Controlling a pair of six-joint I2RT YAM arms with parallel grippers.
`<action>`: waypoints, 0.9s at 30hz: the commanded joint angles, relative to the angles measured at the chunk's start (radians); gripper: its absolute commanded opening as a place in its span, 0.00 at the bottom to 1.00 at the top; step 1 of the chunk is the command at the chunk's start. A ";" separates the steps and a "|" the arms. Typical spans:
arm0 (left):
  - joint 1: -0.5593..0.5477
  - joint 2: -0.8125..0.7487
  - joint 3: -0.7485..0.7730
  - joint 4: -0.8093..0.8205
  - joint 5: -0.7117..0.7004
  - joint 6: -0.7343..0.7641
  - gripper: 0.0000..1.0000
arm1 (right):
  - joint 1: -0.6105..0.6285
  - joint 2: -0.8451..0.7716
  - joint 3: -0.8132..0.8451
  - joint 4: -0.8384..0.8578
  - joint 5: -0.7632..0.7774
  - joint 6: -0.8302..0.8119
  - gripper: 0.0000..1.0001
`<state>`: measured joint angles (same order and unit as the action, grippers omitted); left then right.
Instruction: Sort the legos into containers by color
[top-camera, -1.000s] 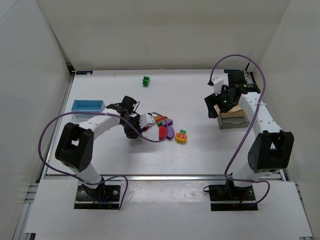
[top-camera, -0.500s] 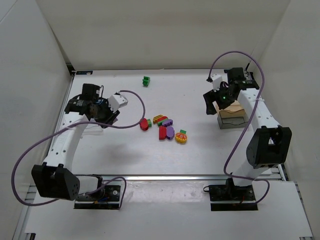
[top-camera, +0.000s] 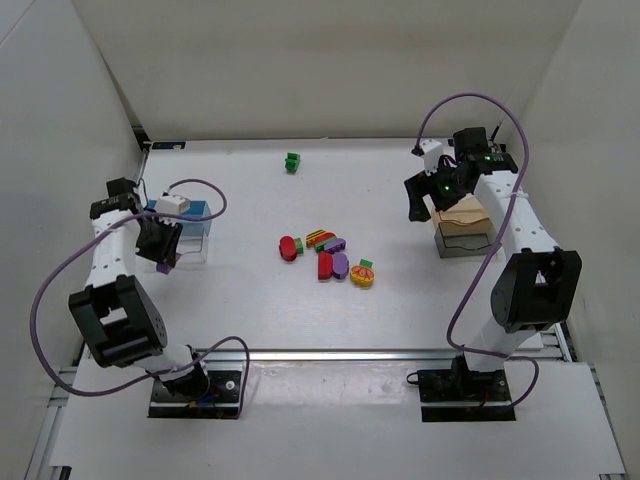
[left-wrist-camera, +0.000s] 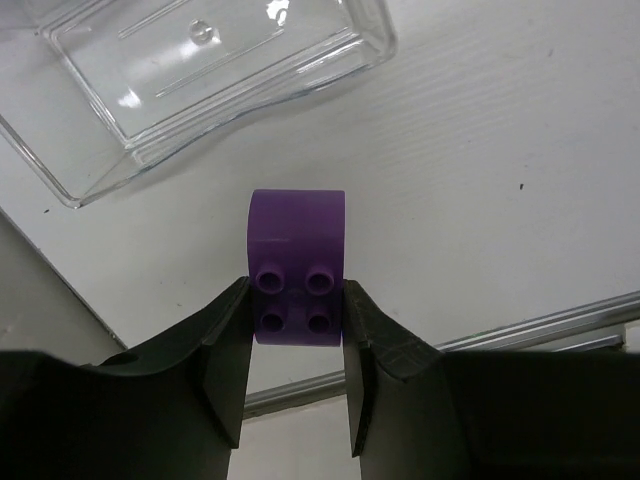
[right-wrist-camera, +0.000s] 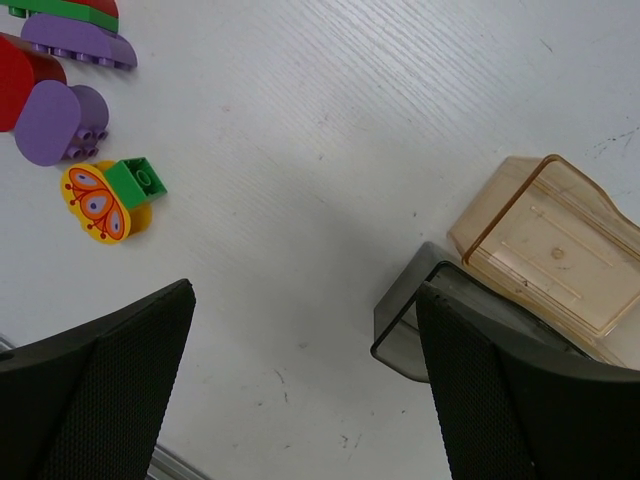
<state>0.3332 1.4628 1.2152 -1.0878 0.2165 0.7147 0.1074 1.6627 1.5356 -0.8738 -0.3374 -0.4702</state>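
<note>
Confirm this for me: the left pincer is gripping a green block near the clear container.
Not quite. The block in the left pincer is purple, not green; the left wrist view shows it. It is gripped near the clear container, as you say.

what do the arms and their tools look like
The left arm and right arm have white links with bulky black joints. A thin purple cable loops loosely along each. The left tool and right tool have black, wedge-shaped fingers; the right one's inner faces are mesh-textured. A small green light glows near the right wrist.
</note>
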 joint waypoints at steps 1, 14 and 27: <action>0.027 0.031 0.061 0.038 0.006 -0.034 0.23 | 0.006 0.002 0.038 -0.011 -0.020 0.019 0.94; 0.041 0.220 0.230 0.083 -0.006 -0.100 0.31 | 0.011 -0.004 0.024 -0.016 -0.002 0.016 0.95; 0.040 0.301 0.274 0.083 0.012 -0.103 0.58 | 0.011 0.003 0.021 -0.019 0.017 0.004 0.95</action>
<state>0.3714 1.7920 1.4643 -1.0111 0.2104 0.6022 0.1146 1.6627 1.5356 -0.8768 -0.3264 -0.4568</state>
